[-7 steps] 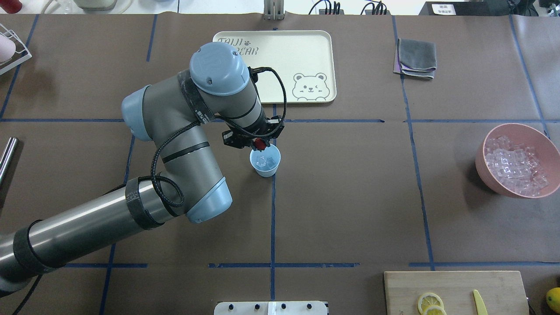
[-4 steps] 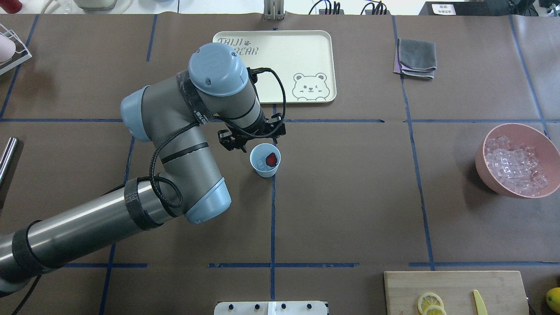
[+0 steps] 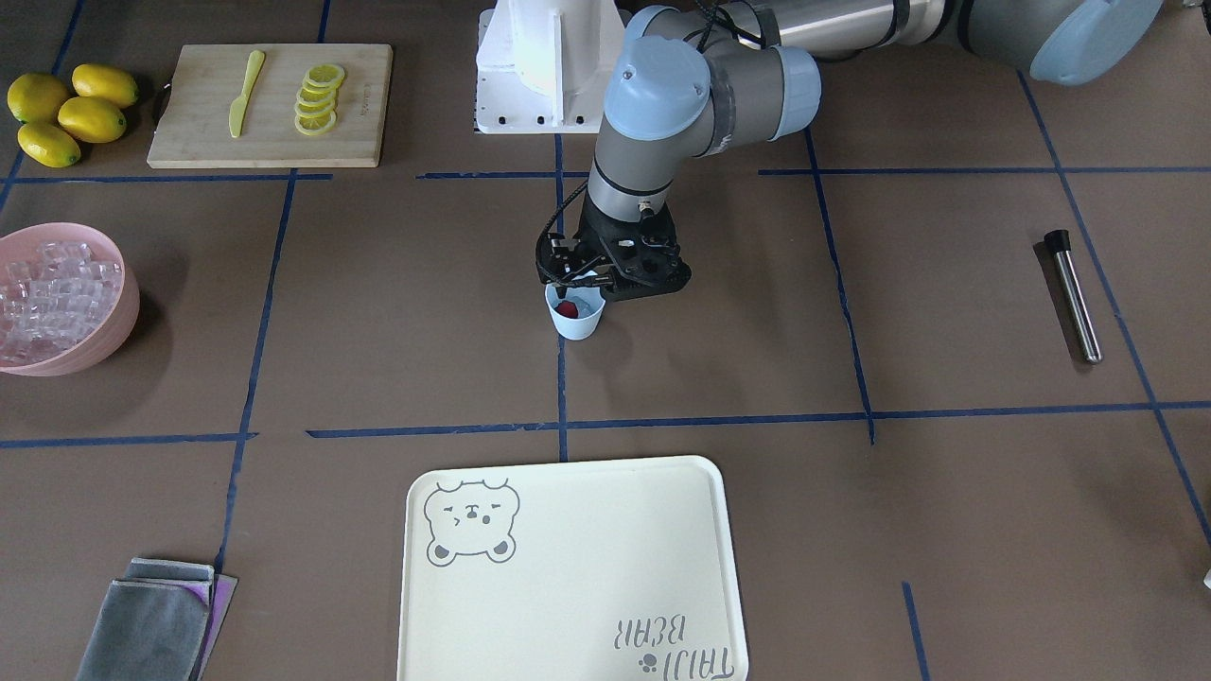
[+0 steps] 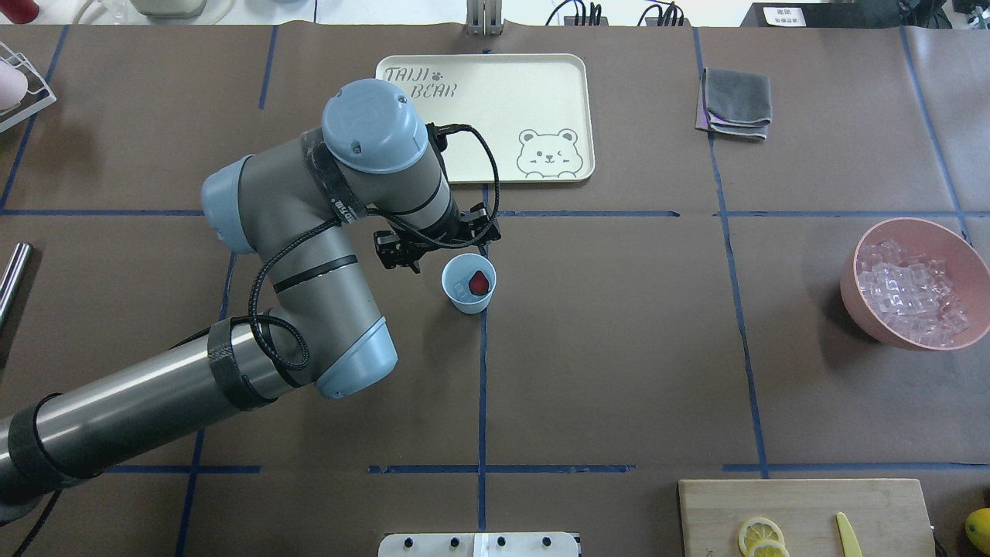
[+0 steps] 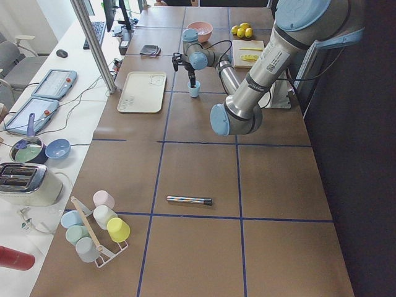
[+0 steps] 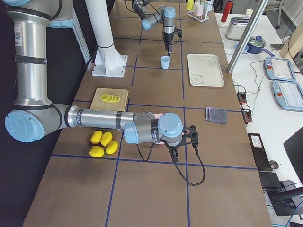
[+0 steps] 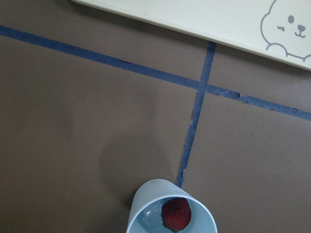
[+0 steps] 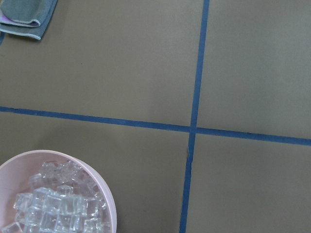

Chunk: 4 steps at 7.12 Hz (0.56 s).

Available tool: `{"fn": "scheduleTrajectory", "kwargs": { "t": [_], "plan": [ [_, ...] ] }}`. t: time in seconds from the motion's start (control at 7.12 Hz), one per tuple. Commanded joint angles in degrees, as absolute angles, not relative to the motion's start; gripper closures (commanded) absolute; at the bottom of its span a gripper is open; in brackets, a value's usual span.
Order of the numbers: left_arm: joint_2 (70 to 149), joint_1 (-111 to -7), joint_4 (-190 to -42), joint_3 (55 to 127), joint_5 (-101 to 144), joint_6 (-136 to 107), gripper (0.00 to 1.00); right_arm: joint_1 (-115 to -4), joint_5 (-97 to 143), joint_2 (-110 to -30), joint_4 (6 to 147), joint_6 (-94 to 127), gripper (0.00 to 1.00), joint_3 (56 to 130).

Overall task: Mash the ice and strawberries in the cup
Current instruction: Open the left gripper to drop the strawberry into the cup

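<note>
We see the strawberry (image 4: pixel 479 282) lying on the ice (image 4: pixel 462 291) inside the cup (image 3: pixel 577 327). The cup stands upright on a blue tape line (image 4: pixel 483 387) near the middle of the surface (image 4: pixel 619 348). The left hand (image 3: pixel 594 280) hangs above the cup, a little to the robot's left of its rim, fingers apparently parted and holding nothing. The right hand (image 6: pixel 173 152) sits by the pink bowl (image 4: pixel 851 288); it is open.

We log the pale blue cup (image 4: pixel 468 305) upright, mid-scene; inside, one glossy red strawberry (image 4: pixel 480 282) lies right of the clear ice (image 4: pixel 462 289).
</note>
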<state>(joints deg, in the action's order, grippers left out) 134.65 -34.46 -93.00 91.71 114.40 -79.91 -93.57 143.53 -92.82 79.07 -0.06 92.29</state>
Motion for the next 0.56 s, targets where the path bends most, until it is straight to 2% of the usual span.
{"fn": "scheduleTrajectory", "kwargs": {
  "t": [0.0,0.28,0.42],
  "plan": [
    [126.08,-37.94,-86.80,101.81,115.13,-69.84,0.00,-93.60,142.92,-92.72,79.89,-0.09,0.00,93.07],
    [119.92,-45.67,-79.64,109.22,120.31,-57.53,0.00,-92.65,139.16,-92.64,79.89,-0.35,0.00,94.21],
    [113.97,-48.66,-79.63,112.90,120.58,-52.61,0.00,-92.64,138.35,-92.64,79.98,-0.44,0.00,94.22]
  ]
}}
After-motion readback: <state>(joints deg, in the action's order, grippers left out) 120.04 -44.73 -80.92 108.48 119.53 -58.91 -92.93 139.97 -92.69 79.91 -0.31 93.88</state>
